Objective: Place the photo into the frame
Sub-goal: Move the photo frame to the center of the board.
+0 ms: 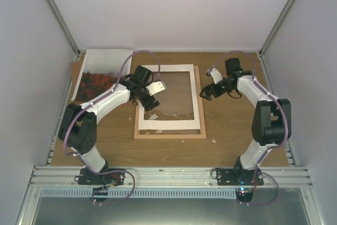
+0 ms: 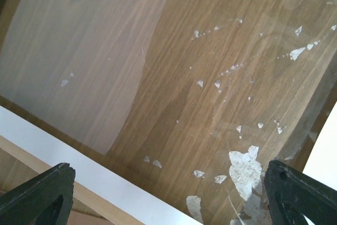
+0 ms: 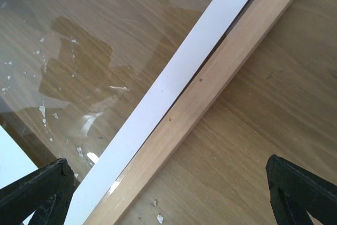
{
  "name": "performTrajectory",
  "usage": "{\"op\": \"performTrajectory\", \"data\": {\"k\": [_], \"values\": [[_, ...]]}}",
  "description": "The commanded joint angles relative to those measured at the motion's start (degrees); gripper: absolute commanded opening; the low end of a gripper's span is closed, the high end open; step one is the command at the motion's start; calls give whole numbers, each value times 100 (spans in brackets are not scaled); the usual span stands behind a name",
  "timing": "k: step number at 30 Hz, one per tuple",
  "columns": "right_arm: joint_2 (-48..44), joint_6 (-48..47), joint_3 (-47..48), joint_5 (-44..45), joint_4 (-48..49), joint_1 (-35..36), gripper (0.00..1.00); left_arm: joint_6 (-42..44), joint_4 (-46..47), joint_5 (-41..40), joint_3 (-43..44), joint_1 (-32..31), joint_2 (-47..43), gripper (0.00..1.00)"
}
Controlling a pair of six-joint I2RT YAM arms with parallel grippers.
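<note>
**Both grippers spread over the frame; photo lies off to the upper left**

In the top view the frame lies flat at the centre of the table, its light wood rails enclosing a white mat and a clear pane through which the table grain shows. The photo sits well apart from it, at the upper left of the picture. It rests on what looks like a brown board, though only that board's edge shows.

The left gripper hangs over the upper left part of the pane, fingers spread wide and holding nothing. Its wrist view shows both black fingers at the lower corners, with white scraps scattered on the pane between them.

The right gripper hovers just beside the frame's right rail, at the centre right of the picture, likewise spread and empty. In its wrist view the rail and the mat strip run diagonally between the parted fingers.
</note>
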Motion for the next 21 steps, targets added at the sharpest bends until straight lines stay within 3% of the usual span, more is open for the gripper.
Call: {"op": "performTrajectory", "data": {"k": [1,8,12,21], "values": [[-194,-214,283,70,59,65,99,116,-16,-54,133,4,52,98],[493,-356,1175,1025,73,638,100,-96,25,-150,205,4,229,98],[353,-987,692,1763,502,1311,100,68,-7,-241,42,2,163,99],[-157,-1726,-318,2061,691,2051,100,151,-58,-33,-275,101,58,99]]}}
